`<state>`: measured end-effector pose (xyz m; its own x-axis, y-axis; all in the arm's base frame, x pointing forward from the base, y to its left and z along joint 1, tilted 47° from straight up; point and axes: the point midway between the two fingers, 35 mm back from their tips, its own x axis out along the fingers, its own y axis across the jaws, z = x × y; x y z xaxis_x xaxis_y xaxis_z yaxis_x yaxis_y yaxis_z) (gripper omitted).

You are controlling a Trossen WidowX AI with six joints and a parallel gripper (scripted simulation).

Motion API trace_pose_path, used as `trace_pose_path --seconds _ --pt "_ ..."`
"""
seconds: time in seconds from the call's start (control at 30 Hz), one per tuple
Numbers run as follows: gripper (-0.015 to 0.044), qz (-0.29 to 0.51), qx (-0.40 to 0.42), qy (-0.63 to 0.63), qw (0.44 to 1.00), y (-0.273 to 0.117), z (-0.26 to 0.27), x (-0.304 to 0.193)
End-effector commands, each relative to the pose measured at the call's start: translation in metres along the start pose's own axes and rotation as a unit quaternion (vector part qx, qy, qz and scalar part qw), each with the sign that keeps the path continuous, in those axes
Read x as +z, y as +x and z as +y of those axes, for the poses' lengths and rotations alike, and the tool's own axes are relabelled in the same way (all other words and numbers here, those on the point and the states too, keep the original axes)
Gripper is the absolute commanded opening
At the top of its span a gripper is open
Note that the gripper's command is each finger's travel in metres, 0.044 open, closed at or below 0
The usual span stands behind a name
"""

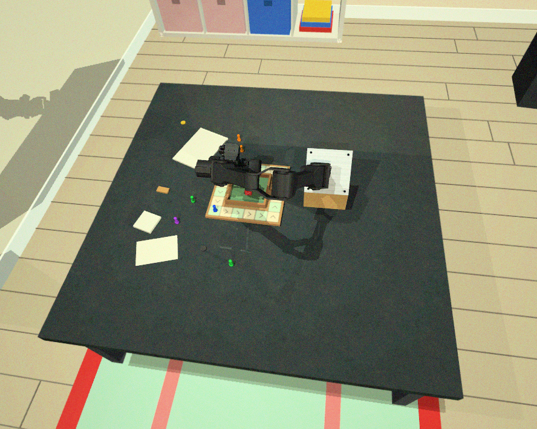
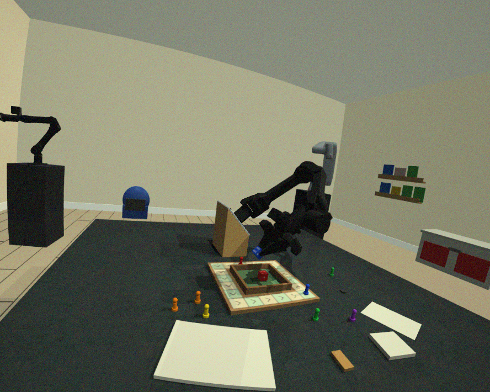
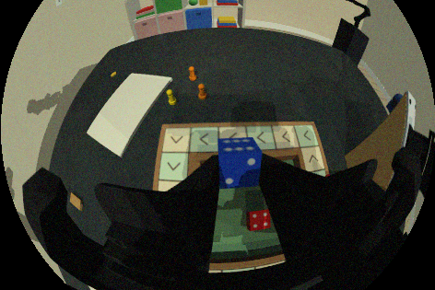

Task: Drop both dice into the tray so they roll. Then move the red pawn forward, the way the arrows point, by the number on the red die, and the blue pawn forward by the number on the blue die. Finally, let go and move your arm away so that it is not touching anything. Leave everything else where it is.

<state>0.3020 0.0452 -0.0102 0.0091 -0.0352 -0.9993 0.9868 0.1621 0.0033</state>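
My gripper is shut on the blue die, held in the air above the board, tilted. The red die lies in the tray; its top number is unclear. The tray sits in the middle of the arrow board. The blue pawn stands on the board's near left corner in the top view. The red pawn stands on the board's side by the wooden stand, hidden by the arm in the top view.
Two orange pawns and a yellow pawn stand off the board near a large white sheet. Green pawns and a purple pawn stand around it. The wooden stand is beside the board.
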Motion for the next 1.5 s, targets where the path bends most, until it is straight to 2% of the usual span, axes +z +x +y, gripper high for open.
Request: trace_pose_path --seconds 0.0,0.13,0.27,0.43,0.53,0.63,0.73,0.8,0.93,0.97,1.0,1.07,1.3,1.47 --pt "0.0105 0.0 0.0 0.0 1.0 0.0 0.0 0.0" --pt "0.021 0.0 0.0 0.0 1.0 0.0 0.0 0.0" --pt "0.0315 -0.003 0.001 0.0 1.0 -0.024 -0.002 0.028" --pt "0.044 -0.004 0.001 0.0 1.0 -0.027 -0.003 0.03" --pt "0.044 0.061 -0.021 -0.011 0.998 -0.014 -0.005 0.026" --pt "0.044 0.207 -0.041 -0.022 0.977 0.007 -0.007 0.017" --pt "0.044 0.349 -0.021 -0.012 0.937 0.018 -0.003 0.012" --pt "0.044 0.403 -0.002 -0.003 0.915 0.021 0.0 0.013" --pt "0.044 0.409 0.001 -0.001 0.913 0.021 0.001 0.013" --pt "0.044 0.376 -0.019 0.001 0.926 0.023 -0.006 0.014" --pt "0.044 0.376 -0.019 0.001 0.926 0.023 -0.006 0.014" --pt "0.0388 0.378 -0.008 -0.024 0.925 0.024 -0.012 0.014" --pt "0.0204 0.377 0.109 -0.283 0.875 0.028 -0.075 0.005" --pt "0.02 0.355 0.188 -0.441 0.802 0.03 -0.12 -0.007"
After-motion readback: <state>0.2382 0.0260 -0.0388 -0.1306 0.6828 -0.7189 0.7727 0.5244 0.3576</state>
